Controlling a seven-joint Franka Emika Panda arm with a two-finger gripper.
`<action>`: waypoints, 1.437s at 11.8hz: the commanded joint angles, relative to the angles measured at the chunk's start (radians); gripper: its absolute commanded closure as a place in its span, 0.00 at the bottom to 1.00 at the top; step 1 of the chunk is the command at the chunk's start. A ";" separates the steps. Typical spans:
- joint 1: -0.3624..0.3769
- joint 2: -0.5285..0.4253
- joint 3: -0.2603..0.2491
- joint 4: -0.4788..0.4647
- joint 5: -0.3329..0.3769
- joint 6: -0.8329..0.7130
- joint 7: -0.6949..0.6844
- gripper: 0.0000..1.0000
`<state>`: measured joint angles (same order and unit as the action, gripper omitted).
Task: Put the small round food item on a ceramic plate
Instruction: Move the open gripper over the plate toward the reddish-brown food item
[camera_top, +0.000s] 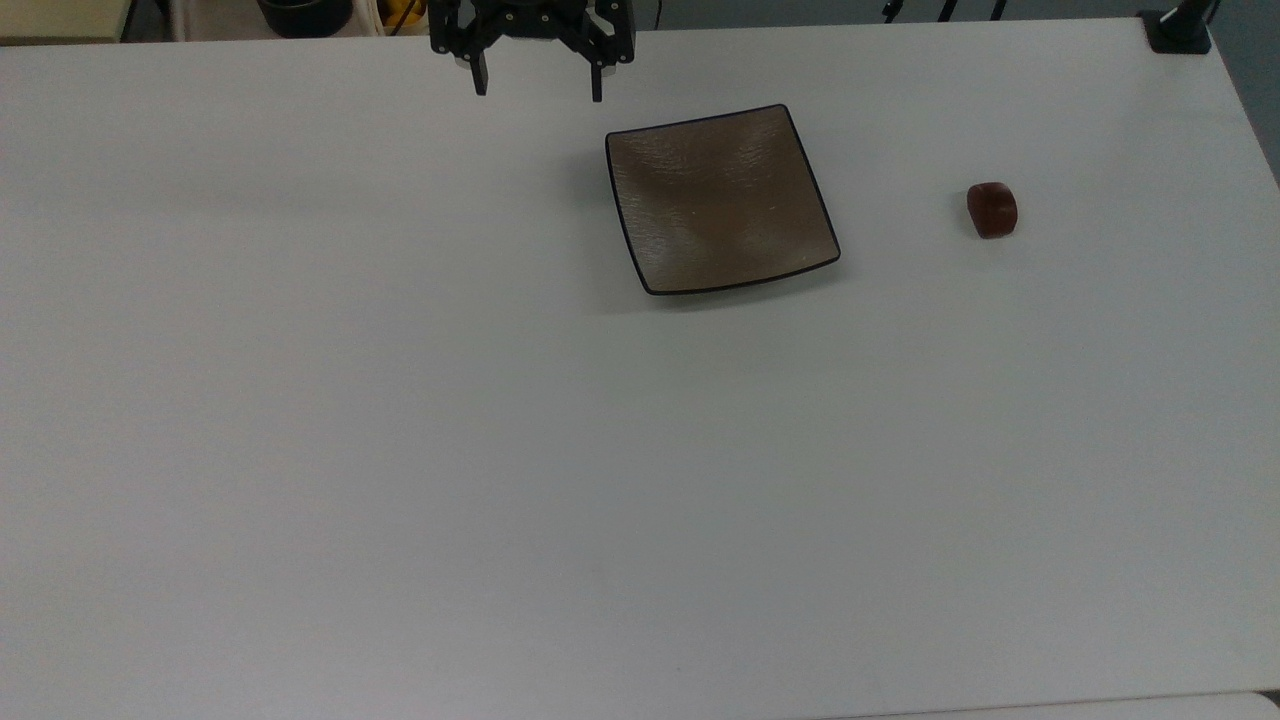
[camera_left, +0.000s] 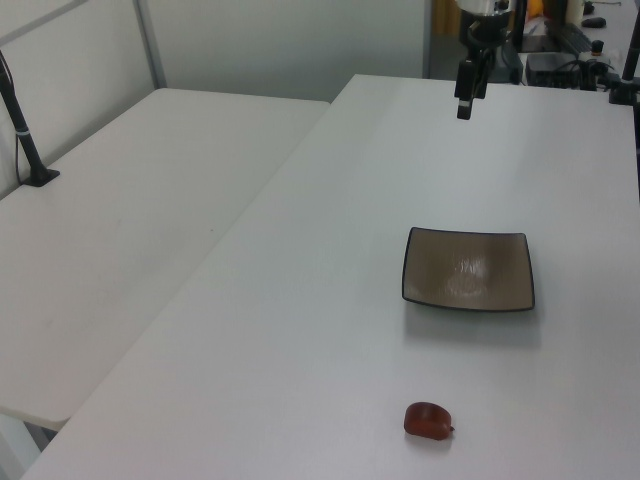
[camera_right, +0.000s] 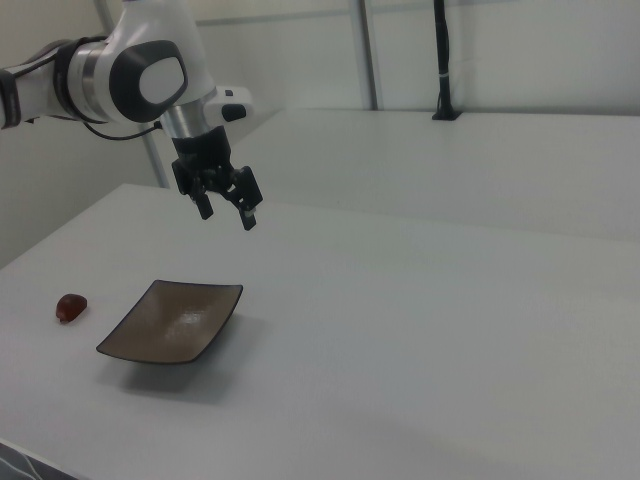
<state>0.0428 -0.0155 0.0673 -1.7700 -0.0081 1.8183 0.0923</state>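
Note:
The small round food item (camera_top: 991, 210) is a reddish-brown glossy lump lying on the white table, to the right of the plate in the top view; it also shows in the left view (camera_left: 428, 421) and the right view (camera_right: 71, 307). The square brown ceramic plate (camera_top: 718, 199) with a thin black rim sits bare on the table (camera_left: 467, 269) (camera_right: 175, 320). My gripper (camera_top: 538, 88) hangs open above the table, beyond the plate's upper-left corner in the top view, with nothing between its fingers (camera_right: 227, 213). In the left view the gripper (camera_left: 465, 105) is seen edge-on, high above the far table.
The white table (camera_top: 400, 450) spreads wide around both things. A second white table (camera_left: 130, 230) adjoins it on the left view's left, with a black post (camera_left: 25, 130) clamped to it. Another black clamp (camera_top: 1178, 28) sits at the top view's upper-right corner.

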 joint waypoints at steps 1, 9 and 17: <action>0.022 -0.012 -0.012 -0.017 0.010 -0.014 -0.034 0.00; 0.038 0.000 -0.004 -0.025 0.020 -0.001 -0.019 0.00; 0.127 0.118 0.166 -0.016 0.054 0.122 0.117 0.00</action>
<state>0.1200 0.0580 0.1819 -1.7864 0.0271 1.8692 0.1116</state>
